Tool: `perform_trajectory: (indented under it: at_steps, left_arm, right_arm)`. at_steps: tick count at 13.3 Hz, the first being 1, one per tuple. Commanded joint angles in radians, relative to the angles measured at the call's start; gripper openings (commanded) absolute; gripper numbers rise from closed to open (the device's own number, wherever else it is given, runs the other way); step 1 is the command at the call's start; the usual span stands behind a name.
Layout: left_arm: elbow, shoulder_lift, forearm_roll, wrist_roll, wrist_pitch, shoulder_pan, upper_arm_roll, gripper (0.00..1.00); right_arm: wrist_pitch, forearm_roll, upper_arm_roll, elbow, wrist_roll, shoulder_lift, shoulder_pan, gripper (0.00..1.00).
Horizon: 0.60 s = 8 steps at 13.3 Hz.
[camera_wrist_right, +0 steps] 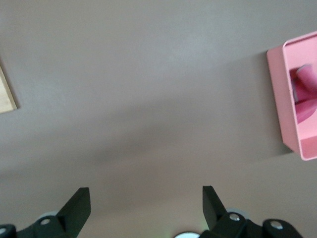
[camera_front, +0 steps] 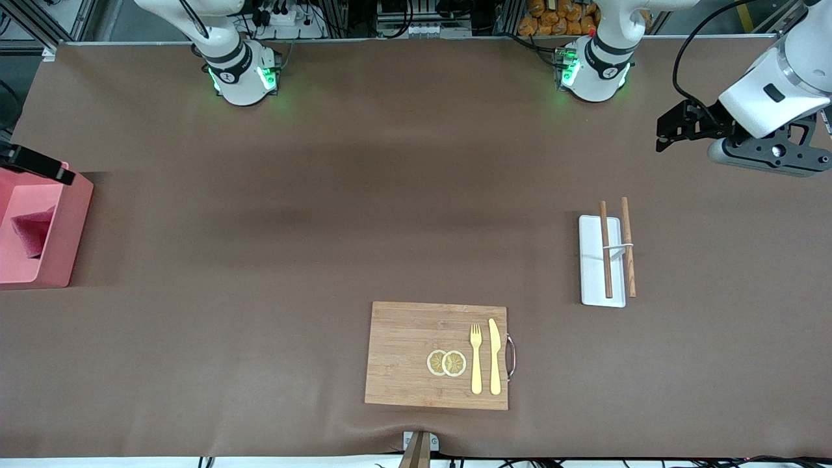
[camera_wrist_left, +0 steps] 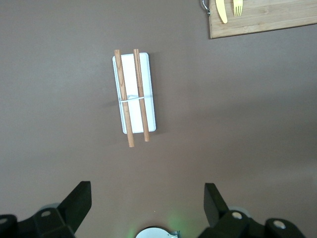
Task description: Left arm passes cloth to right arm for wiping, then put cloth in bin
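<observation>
- Pink cloth (camera_front: 32, 231) lies inside the bin (camera_front: 65, 247), folded and leaning against one inner wall; the right wrist view shows it (camera_wrist_right: 303, 89) there too.
- The bin is a salmon-pink box that stands at the right arm's end of the table (camera_front: 260, 260), partly cut by the edge of the front view.
- A black part reaches over the upper corner of the bin in the front view; it belongs to the right gripper.
- The right gripper (camera_wrist_right: 146, 203) has its two fingers spread wide, and nothing is between them. It hangs over bare brown table, with the bin off to one side in its own view.
- The left gripper (camera_wrist_left: 147, 201) is also released, fingers wide apart and empty. It hangs over the table at the left arm's end, above the brown surface near the small white tray (camera_front: 593, 260).
- Two wooden sticks (camera_front: 616, 247) lie along the tray, tied together by a thin band; one rests on the tray, the other partly off its edge.
- A wooden cutting board (camera_front: 403, 351) lies nearer to the front camera than the tray, about in the middle of the table.
- On the board there are two lemon slices (camera_front: 446, 363), touching each other, and beside them a yellow fork (camera_front: 476, 357) and a yellow knife (camera_front: 495, 357), side by side.
- Both arm bases show green lights.
</observation>
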Motion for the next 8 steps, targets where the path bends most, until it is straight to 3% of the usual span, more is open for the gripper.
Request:
perform_trajectory:
  at_steps: [1,8]
  left_arm:
    - [0.004,0.002,0.006,0.0,-0.005,0.004,0.0,1.0]
    - [0.004,0.004,0.006,0.002,-0.002,0.006,0.0,1.0]
  right_arm:
    - [0.045,-0.025,0.024,-0.036,-0.051,-0.06,-0.019,1.0]
    - [0.086,-0.044,0.052,-0.033,-0.065,-0.053,-0.039,1.0]
